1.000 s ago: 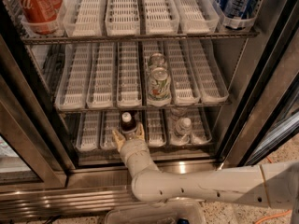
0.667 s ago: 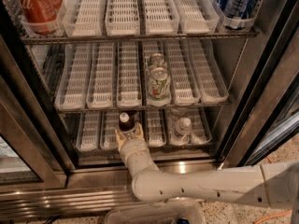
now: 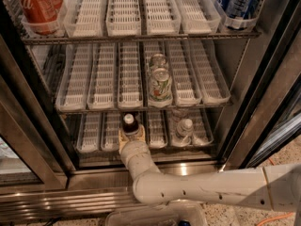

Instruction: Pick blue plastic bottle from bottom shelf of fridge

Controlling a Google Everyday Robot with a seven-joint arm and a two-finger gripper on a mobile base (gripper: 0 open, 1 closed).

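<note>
Blue plastic bottle (image 3: pixel 130 125), bottom shelf (image 3: pixel 90 133), at gripper (image 3: pixel 130 136)

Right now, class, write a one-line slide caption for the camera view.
End effector at the blue plastic bottle on the bottom shelf of the fridge, with a clear bottle further right.

my arm (image 3: pixel 211 191): smooth off-white tube, small dark screw holes dotted along it | my wrist (image 3: pixel 136 155): rounded cream segments, faint seams | my gripper (image 3: pixel 130 136): cream, at front of bottom shelf (image 3: pixel 156 132)
</note>
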